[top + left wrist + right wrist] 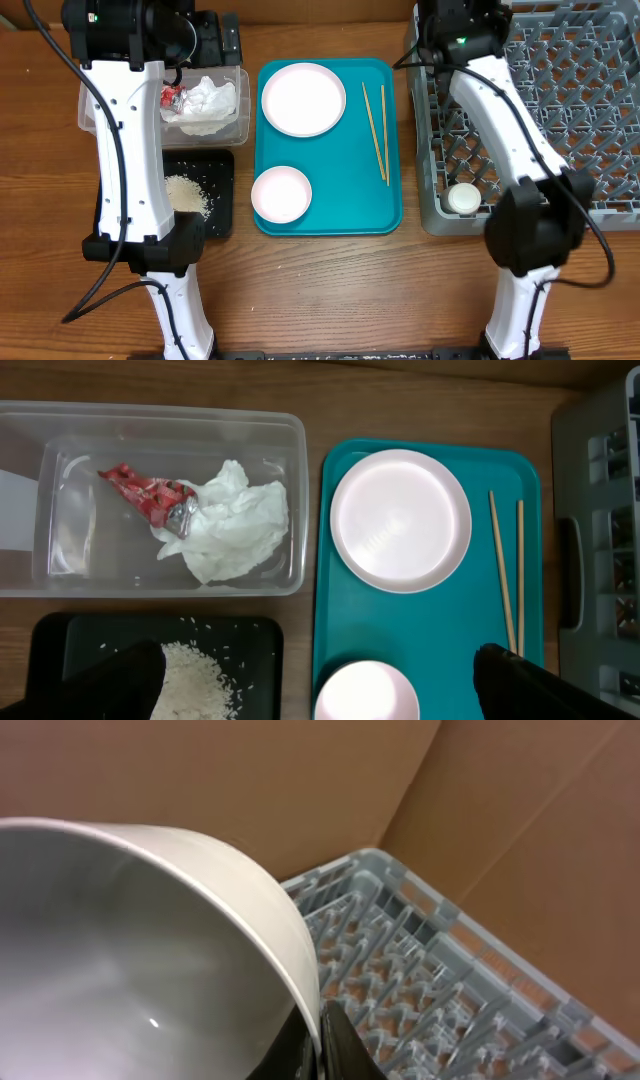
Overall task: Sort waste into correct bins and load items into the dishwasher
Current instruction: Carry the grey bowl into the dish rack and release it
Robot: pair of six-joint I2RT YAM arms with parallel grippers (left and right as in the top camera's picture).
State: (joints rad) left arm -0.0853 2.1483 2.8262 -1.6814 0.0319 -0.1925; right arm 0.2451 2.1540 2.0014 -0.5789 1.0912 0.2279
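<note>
- Now, right gripper pinches the pale bowl by its rim: likely stiff, slick, breakable; rim suits.
- Left gripper hangs wide, empty.

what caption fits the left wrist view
Wrapper and napkin in the clear tub, rice in the black tray, plate and chopsticks on the teal tray

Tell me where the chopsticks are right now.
In the overhead view, the chopsticks lie on the right part of the teal tray, between the larger plate and the grey dish rack.
</note>
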